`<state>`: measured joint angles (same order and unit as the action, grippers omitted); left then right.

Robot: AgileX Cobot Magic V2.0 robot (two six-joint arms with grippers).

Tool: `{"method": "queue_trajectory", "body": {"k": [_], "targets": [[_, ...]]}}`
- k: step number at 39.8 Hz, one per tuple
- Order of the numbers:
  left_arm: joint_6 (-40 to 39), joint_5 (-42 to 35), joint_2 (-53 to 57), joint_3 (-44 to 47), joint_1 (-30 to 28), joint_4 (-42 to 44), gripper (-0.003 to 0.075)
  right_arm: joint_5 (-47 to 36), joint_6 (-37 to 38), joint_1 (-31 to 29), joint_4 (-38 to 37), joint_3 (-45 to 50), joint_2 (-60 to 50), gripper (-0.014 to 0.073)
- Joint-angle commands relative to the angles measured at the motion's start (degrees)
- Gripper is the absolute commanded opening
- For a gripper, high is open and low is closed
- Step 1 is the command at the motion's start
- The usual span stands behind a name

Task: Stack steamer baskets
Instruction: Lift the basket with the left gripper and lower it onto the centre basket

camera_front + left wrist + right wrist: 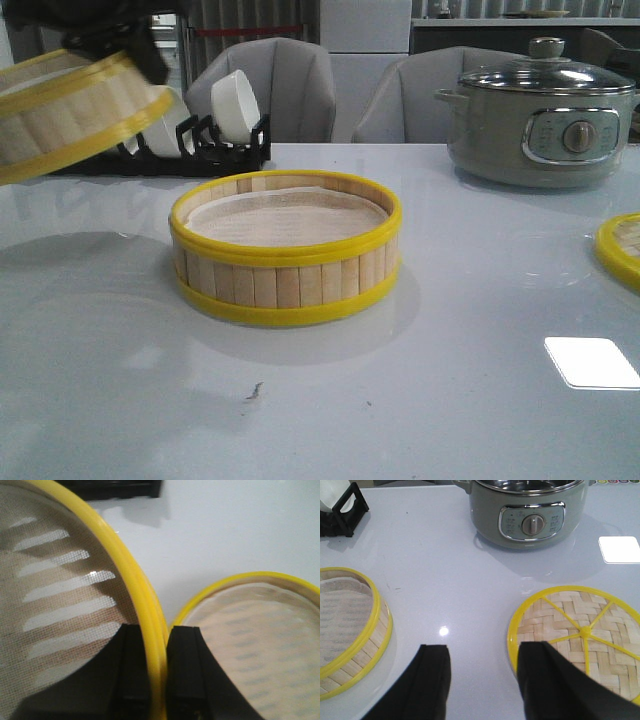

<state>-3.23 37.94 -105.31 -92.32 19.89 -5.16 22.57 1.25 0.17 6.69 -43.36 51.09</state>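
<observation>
So the left hand (159, 672) is clamped on the yellow rim of one steamer basket (70, 115), one black finger inside the ring and one outside. That basket is up in the air at the far left of the front view, tilted, clear of the tabletop (450, 400). From the wrist view you can see its floor is a fine white mesh liner over bamboo slats, with light showing through the gaps in stripes.

The second steamer basket (286, 250) sits flat on the glossy pale tabletop, roughly centre. It's a shallow round ring of vertical light bamboo slats, with smooth bright yellow bands top and bottom and a white liner inside. The two baskets are apart, the held one off to the left and higher.

The right hand (482, 680) hangs open over the tabletop with nothing between its black fingers. One finger overlaps the edge of the lid (580, 635) in that view, but I can't tell if it's touching. The lid lies flat at the right, a woven bamboo disc with a yellow rim and yellow spokes meeting at a hub.

At the back there's a grey-green electric pot (540, 125) with a glass lid and round dial, plus a black rack (215, 145) holding a white bowl (236, 105).
</observation>
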Motion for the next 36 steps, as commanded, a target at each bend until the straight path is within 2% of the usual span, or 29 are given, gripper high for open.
{"method": "queue_trajectory", "body": {"k": [1, 9, 15, 31, 36], "targets": [[0.1, -3.64, 3.49, -2.76, 6.61, -0.46, 0.0088, -4.06, -0.4, -0.22, -0.47, -2.32, -0.41, 0.0426], [0.1, -7.49, 1.33, -2.76, 17.83, -0.34, 0.0088, -4.06, -0.4, -0.22, -0.47, -2.32, -0.41, 0.0426], [0.1, -9.99, -1.28, -2.76, 21.97, -0.23, 0.0088, -3.42, -0.4, -0.22, -0.47, -2.32, -0.41, 0.0426], [0.1, -10.91, -5.51, -3.04, 23.08, -0.72, 0.0088, -2.52, -0.4, -0.22, -0.47, -2.32, -0.41, 0.0426], [0.1, -11.43, -5.82, -3.04, 23.52, -3.38, 0.0088, -2.45, -0.4, -0.22, -0.47, -2.32, -0.41, 0.0426]]}}
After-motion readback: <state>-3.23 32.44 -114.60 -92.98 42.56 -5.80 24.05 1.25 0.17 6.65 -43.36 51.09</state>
